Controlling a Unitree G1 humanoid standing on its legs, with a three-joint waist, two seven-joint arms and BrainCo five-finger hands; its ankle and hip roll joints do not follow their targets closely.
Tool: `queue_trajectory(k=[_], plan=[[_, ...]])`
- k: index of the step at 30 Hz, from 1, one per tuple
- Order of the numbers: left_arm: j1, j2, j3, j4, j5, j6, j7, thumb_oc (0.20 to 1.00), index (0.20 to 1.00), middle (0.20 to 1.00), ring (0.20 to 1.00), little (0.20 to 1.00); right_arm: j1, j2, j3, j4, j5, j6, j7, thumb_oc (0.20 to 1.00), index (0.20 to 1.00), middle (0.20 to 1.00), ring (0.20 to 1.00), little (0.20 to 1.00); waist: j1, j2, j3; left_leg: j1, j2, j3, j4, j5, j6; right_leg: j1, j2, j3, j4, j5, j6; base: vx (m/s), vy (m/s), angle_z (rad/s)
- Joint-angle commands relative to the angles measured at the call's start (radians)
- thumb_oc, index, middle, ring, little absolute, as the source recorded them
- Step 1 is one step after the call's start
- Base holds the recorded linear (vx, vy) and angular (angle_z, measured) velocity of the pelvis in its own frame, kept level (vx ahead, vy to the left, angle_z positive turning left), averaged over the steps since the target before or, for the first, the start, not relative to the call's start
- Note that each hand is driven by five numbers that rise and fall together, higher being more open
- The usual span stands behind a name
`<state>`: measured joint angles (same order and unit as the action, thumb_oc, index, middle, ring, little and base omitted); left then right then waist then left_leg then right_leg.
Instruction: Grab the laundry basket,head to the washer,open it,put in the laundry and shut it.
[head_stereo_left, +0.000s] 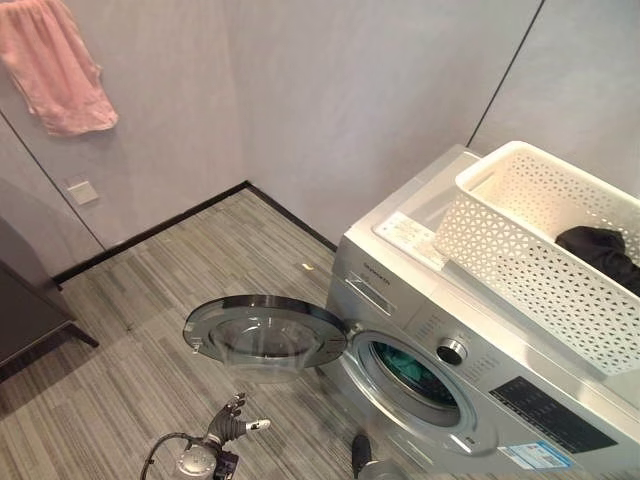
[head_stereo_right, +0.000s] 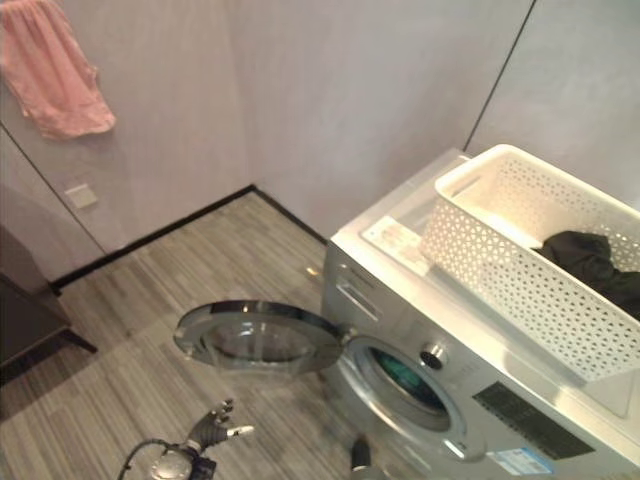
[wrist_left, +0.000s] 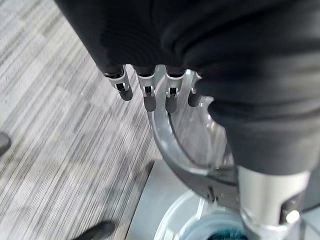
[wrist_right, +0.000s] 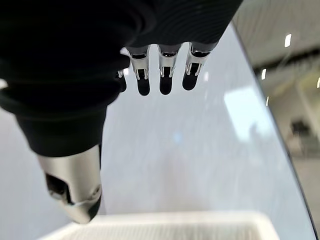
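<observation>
The silver washer (head_stereo_left: 480, 410) stands at the right with its round door (head_stereo_left: 265, 335) swung wide open to the left. Something teal (head_stereo_left: 410, 370) lies inside the drum. On top of the washer sits the white laundry basket (head_stereo_left: 520, 250), with a dark garment (head_stereo_left: 600, 250) in it. My left hand (head_stereo_left: 232, 425) hangs low in front of the door, open and holding nothing. In the left wrist view its fingers (wrist_left: 150, 95) are straight above the door's rim (wrist_left: 170, 145). My right hand (wrist_right: 160, 75) is open and empty above the basket's rim (wrist_right: 175, 222), facing the wall.
A pink towel (head_stereo_left: 55, 65) hangs on the grey wall at the upper left, above a wall socket (head_stereo_left: 82, 190). Dark furniture (head_stereo_left: 25, 300) stands at the left edge. Striped floor (head_stereo_left: 150, 320) lies between it and the washer.
</observation>
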<state>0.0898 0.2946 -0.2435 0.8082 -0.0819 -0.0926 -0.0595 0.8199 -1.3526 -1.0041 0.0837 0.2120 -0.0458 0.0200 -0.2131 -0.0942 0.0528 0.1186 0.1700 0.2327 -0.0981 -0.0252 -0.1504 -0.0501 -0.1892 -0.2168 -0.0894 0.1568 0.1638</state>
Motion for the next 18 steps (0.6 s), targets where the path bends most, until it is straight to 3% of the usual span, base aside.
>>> queue_trajectory(k=[1,4,7,11,18], plan=[[-0.074,0.024,0.007,0.021,-0.051,-0.045,-0.018,1.000,1.000,1.000,1.000,1.000,-0.036,-0.074,-0.187,0.085,0.069,-0.029,0.080,1.000,1.000,1.000,1.000,1.000,0.024,-0.006,0.003,0.018,0.062,0.026,0.020,-0.030,-0.023,-0.012,-0.058,0.008,0.035,-0.032,0.058,0.00,0.000,0.00],[-0.073,0.020,0.001,0.020,-0.065,-0.053,-0.019,1.000,1.000,1.000,1.000,1.000,-0.004,-0.106,-0.197,0.120,0.101,-0.041,0.110,1.000,1.000,1.000,1.000,1.000,0.022,-0.009,0.003,0.022,0.066,0.032,0.016,-0.027,-0.026,-0.015,-0.053,0.013,0.041,-0.037,0.057,0.00,0.000,0.00],[-0.074,0.017,-0.006,0.026,-0.069,-0.057,-0.022,1.000,1.000,1.000,1.000,1.000,-0.067,-0.133,-0.118,0.156,0.105,-0.043,0.121,1.000,1.000,1.000,1.000,1.000,0.025,-0.011,0.004,0.026,0.069,0.037,0.014,-0.027,-0.027,-0.016,-0.050,0.018,0.042,-0.040,0.056,0.01,-0.007,-0.07],[-0.078,0.014,-0.031,0.031,-0.067,-0.057,-0.027,1.000,1.000,1.000,1.000,1.000,-0.227,-0.166,0.089,0.213,0.078,-0.036,0.149,1.000,1.000,1.000,1.000,1.000,0.042,-0.010,0.011,0.029,0.074,0.039,0.013,-0.024,-0.028,-0.014,-0.044,0.018,0.043,-0.045,0.055,0.02,-0.023,-0.09],[-0.076,0.017,-0.038,0.034,-0.067,-0.057,-0.036,1.000,1.000,1.000,1.000,1.000,-0.294,-0.164,0.245,0.247,0.031,-0.027,0.193,1.000,1.000,1.000,1.000,1.000,0.049,-0.007,0.027,0.008,0.082,0.025,0.013,-0.011,-0.032,-0.018,-0.043,0.007,0.041,-0.050,0.052,0.00,-0.018,0.02]])
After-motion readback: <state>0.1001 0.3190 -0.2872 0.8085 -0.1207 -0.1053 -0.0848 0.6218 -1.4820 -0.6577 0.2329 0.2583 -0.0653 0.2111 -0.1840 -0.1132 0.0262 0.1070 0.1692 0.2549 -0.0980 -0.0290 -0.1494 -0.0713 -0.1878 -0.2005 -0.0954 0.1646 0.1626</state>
